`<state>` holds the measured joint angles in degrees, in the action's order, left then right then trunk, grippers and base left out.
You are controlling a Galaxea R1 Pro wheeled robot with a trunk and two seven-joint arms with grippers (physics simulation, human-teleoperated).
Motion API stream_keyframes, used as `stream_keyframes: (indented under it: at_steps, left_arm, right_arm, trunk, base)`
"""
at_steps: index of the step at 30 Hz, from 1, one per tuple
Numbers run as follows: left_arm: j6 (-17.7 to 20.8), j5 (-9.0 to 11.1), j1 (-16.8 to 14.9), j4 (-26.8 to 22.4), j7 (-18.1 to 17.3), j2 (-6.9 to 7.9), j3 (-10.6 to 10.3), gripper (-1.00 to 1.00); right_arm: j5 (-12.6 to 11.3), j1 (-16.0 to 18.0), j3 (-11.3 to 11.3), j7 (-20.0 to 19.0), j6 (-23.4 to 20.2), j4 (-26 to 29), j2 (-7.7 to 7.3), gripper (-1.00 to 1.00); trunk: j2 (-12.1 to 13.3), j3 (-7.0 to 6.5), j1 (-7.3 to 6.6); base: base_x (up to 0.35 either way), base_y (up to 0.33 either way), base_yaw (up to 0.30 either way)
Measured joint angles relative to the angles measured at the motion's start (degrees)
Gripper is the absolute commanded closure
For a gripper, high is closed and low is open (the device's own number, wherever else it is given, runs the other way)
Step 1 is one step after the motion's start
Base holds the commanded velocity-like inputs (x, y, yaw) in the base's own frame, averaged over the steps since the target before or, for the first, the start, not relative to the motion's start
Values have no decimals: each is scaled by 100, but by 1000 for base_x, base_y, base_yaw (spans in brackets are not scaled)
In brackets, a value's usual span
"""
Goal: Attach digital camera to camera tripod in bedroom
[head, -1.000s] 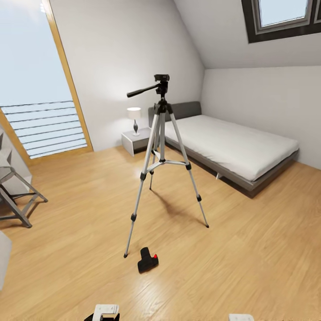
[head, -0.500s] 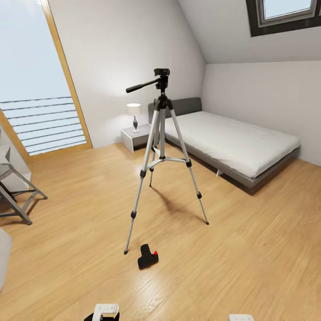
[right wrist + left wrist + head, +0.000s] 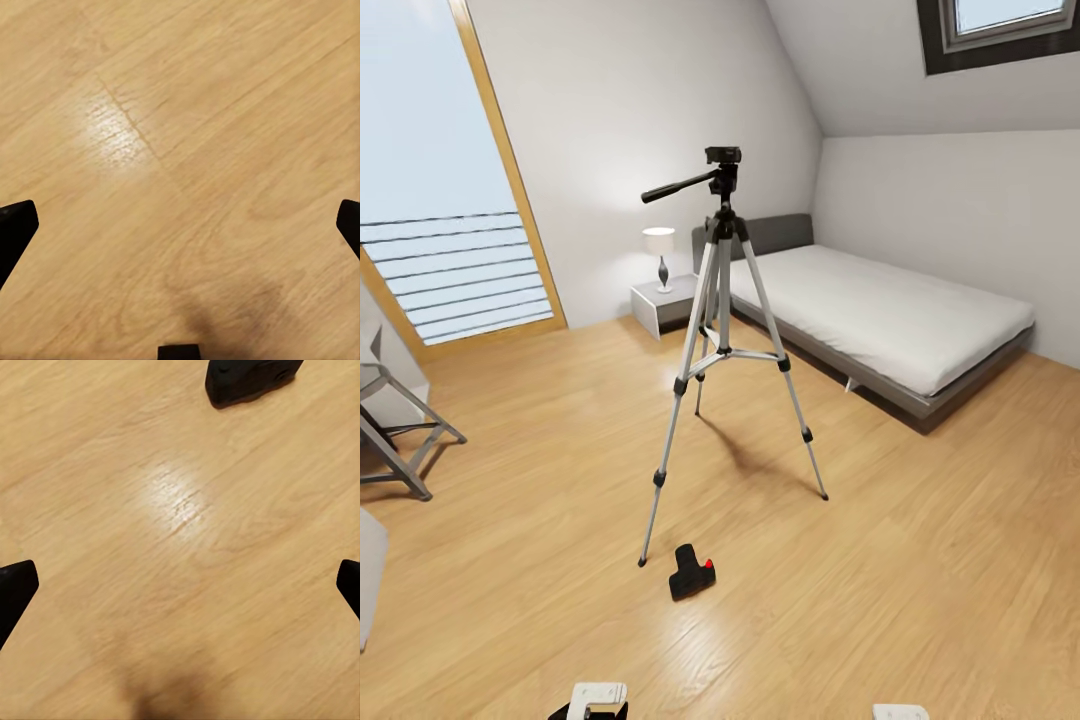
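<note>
Bedroom floor [image 3: 920, 560] holds unlabelled digital camera [image 3: 691, 572] beside camera tripod [image 3: 722, 340]; both end effectors spread.

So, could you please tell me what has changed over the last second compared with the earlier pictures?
Only the head view has shifted: everything sits slightly higher in it, so the camera moved, not the things. The small black digital camera with a red button lies as before on the light wood plank floor beside a foot of the silver-legged camera tripod. Both the left gripper and right gripper stay open and empty.
</note>
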<state>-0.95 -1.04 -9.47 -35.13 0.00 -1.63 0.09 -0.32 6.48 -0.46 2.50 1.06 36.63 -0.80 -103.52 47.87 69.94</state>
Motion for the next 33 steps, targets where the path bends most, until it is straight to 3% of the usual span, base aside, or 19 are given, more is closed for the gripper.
stream_keyframes:
  at_steps: [6,9,10,11,24,33]
  left_arm:
    - [-16,-7,0,-13,-2,41,6,-100]
    - [-22,-6,-8,-28,-27,169,7,-100]
    - [-6,-3,-119,-147,-191,393,3,-100]
    - [-4,-4,-141,-154,-240,421,0,-100]
    - [1,-7,-345,-366,-921,459,-23,-100]
    - [158,-44,-399,-743,-1673,460,-35,-100]
  right_arm:
    - [0,0,0,-5,13,-3,-11,-100]
    - [0,0,0,-8,13,-9,-13,-100]
    - [0,0,1,-17,21,-21,-16,-100]
    - [0,0,1,-17,21,-21,-16,-100]
    - [8,0,1,-17,29,-22,-26,-100]
    - [32,0,2,-18,37,-24,-26,-100]
  trunk:
    - [0,1,0]
    - [0,10,0]
    - [0,17,0]
    - [0,26,0]
    - [0,134,0]
    - [0,209,0]
  base:
    - [0,0,0]
    - [0,0,23]
    - [0,0,68]
    - [0,0,69]
    - [0,0,74]
    - [0,0,75]
